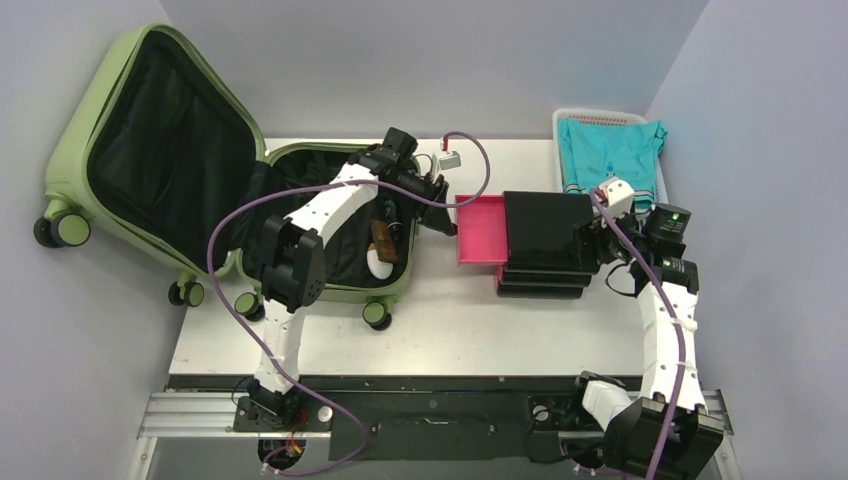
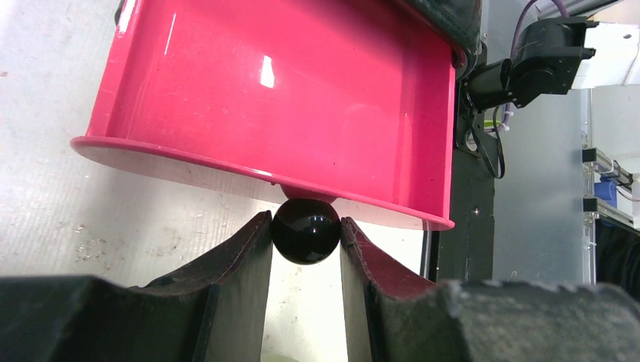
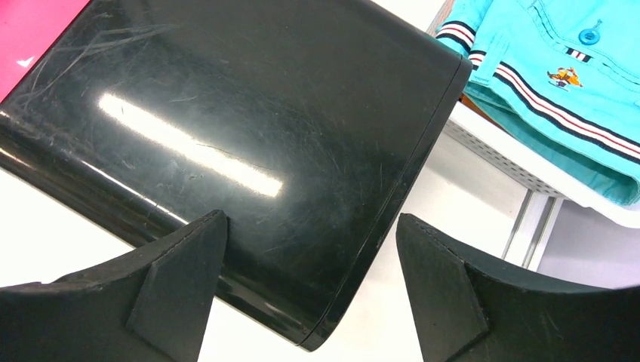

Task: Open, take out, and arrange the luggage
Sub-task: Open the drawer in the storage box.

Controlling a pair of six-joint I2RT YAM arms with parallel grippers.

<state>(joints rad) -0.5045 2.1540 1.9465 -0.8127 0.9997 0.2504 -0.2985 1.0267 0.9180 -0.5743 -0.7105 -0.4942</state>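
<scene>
1. At the left end of the counter (image 1: 450,330), the luggage (image 1: 75,130) is laid open. Its lower half is set on the counter's surface. Its lid is raised and tilted out past the left edge, so that the black lining is shown.
2. Inside the lower half, a small white item (image 1: 378,263) and a brown item (image 1: 383,238) are seen close together near the right wall; what they are cannot be told.
3. The left arm is stretched across the lower half toward the middle of the counter. The left hand (image 2: 306,220) is closed on a black knob (image 2: 305,235), which is pinched between both fingers.
4. The knob is fixed to the front lip of a pink drawer (image 2: 287,98). This drawer is seen projecting from the left side of a glossy black case (image 1: 545,235), set right of centre on the counter.
5. The right hand (image 3: 311,220) is held at the right end of the case with its fingers spread wide. The corner of the case's top is seen between them, and nothing is clamped.
6. Behind the case, at the far right corner, a white basket (image 1: 600,118) is placed, and a folded turquoise garment (image 1: 610,150) is laid in it.
</scene>
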